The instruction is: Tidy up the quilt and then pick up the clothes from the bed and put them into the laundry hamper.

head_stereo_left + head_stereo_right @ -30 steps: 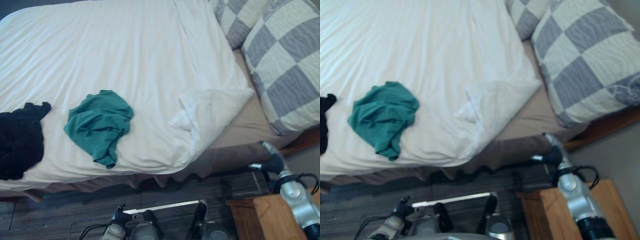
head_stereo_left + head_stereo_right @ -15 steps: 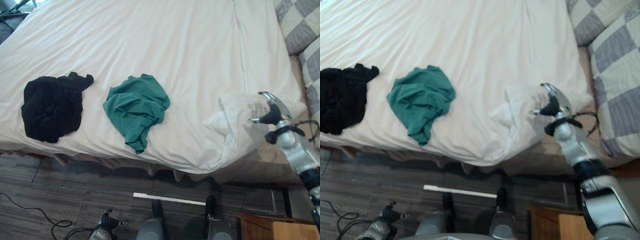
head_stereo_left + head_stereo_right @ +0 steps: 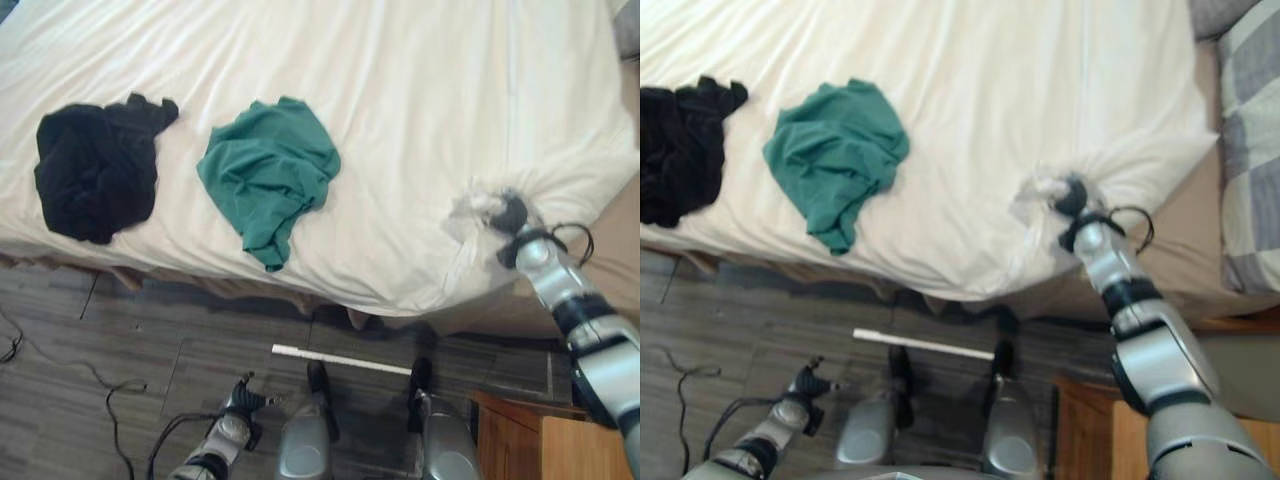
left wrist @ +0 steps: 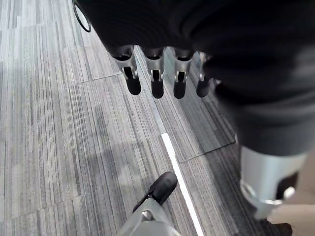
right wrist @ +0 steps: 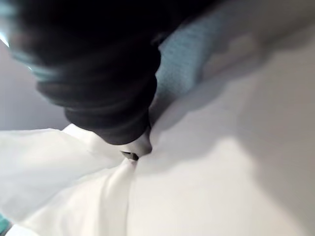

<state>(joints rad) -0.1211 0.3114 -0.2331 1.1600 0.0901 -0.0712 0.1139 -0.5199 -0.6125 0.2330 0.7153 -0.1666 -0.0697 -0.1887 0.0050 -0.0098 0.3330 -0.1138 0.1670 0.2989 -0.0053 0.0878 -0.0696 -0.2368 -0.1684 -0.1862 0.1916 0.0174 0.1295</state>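
Where the white quilt [image 3: 420,120] covers the bed, two garments lie on it near the front edge: a black garment [image 3: 92,168] at the left and, just to its right but apart from it, a crumpled green garment [image 3: 270,172], one tail of which points toward the bed's front edge. Below them, over the grey plank floor [image 3: 150,350], the left hand [image 4: 157,73] hangs low with fingers straight and spread, holding nothing; a white strip [image 3: 340,359] on the floor lies to its right. Farther right, the right hand [image 3: 1072,196] sits at the folded-over corner of the quilt, where the fabric gathers into a bunched knot around it. Its fingers appear buried in the cloth, closing on the quilt. Beyond the corner, tan bedding [image 3: 1170,240] is exposed, and a grey-and-cream checked pillow [image 3: 1250,150] lies at the far right. A wooden nightstand [image 3: 560,445] stands at lower right.
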